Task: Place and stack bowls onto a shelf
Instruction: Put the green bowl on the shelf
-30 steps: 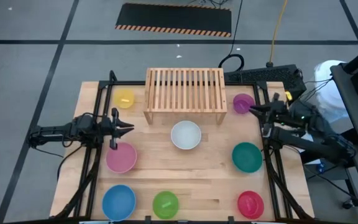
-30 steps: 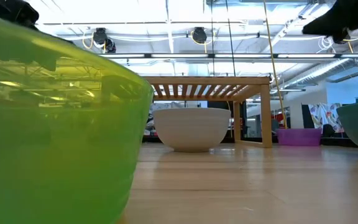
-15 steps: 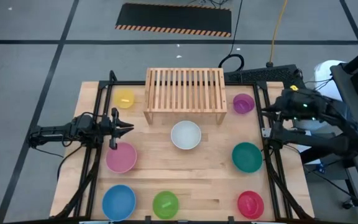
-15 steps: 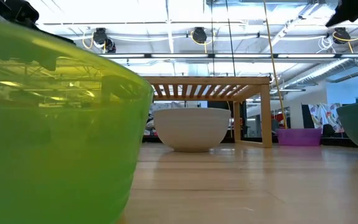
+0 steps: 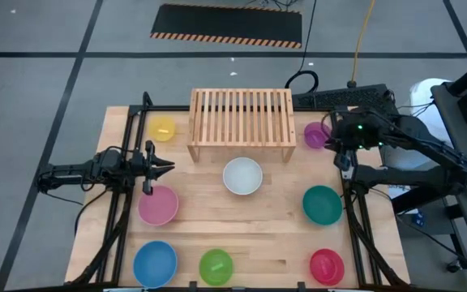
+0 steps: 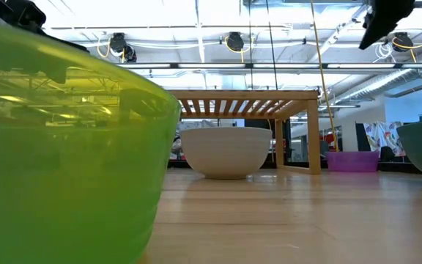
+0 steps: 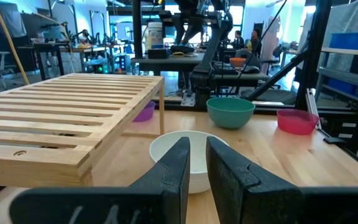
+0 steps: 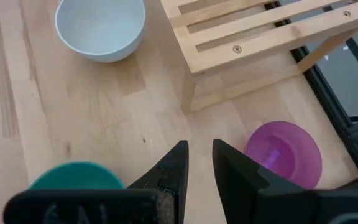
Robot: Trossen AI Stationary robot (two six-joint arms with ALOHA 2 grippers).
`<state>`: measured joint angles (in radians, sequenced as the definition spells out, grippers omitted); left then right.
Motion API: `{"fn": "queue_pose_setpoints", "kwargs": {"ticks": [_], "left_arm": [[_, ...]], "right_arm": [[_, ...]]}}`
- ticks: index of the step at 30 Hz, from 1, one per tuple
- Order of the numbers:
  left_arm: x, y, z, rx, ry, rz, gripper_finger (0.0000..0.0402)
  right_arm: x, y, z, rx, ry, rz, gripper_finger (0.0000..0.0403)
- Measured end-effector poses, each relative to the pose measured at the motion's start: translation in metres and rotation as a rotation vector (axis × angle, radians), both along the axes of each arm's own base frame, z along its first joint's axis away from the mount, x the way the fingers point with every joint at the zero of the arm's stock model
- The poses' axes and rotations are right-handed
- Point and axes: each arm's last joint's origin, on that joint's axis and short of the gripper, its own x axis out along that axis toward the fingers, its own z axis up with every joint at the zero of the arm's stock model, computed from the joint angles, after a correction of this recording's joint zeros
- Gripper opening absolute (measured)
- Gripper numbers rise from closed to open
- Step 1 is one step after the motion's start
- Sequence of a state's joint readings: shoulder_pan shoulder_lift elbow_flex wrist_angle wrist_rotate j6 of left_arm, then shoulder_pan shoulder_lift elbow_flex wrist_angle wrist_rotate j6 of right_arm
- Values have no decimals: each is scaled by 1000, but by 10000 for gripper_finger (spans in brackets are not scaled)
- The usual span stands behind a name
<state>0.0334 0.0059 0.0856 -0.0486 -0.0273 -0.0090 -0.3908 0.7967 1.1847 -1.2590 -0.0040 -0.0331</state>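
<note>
The light-wood shelf (image 5: 241, 118) stands at the table's far middle. All the bowls rest upright on the table: yellow (image 5: 162, 128), purple (image 5: 317, 135), white (image 5: 242, 176), pink (image 5: 158, 204), teal (image 5: 322, 204), blue (image 5: 154, 264), lime green (image 5: 216, 266) and red (image 5: 327, 266). My left gripper (image 7: 197, 146) hovers level at the left side, just beyond the pink bowl, pointing toward the white bowl. My right gripper (image 8: 201, 149) hangs high over the right side, tipped down between the purple bowl (image 8: 284, 155) and the teal bowl (image 8: 76, 175). Both stand narrowly open with nothing between their fingers.
Black frame rails (image 5: 349, 203) run along the table's left and right sides. Bare wood lies between the white bowl and the near row of bowls. In the low view the lime green bowl (image 6: 64, 147) fills the left foreground.
My right gripper has tipped from pointing level to pointing steeply down, staying over the right side near the purple bowl. Its finger gap is unchanged. No bowl has moved.
</note>
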Motion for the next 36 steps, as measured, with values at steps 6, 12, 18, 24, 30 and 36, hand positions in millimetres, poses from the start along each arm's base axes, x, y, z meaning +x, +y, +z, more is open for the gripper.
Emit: {"fn": "queue_pose_setpoints", "kwargs": {"ticks": [6,12,18,24,30,36], "left_arm": [[0,0,0,0,0,0,60],[0,0,0,0,-1,0,60],[0,0,0,0,0,0,60],[0,0,0,0,0,0,60],[0,0,0,0,1,0,60],[0,0,0,-7,0,-1,60]], "right_arm": [[13,-5,-5,3,48,41,74],[17,-3,-7,86,48,142,97],[10,3,-11,239,95,153,106],[2,7,-20,300,210,135,101],[2,7,-51,357,326,127,101],[0,8,-92,418,452,116,100]]}}
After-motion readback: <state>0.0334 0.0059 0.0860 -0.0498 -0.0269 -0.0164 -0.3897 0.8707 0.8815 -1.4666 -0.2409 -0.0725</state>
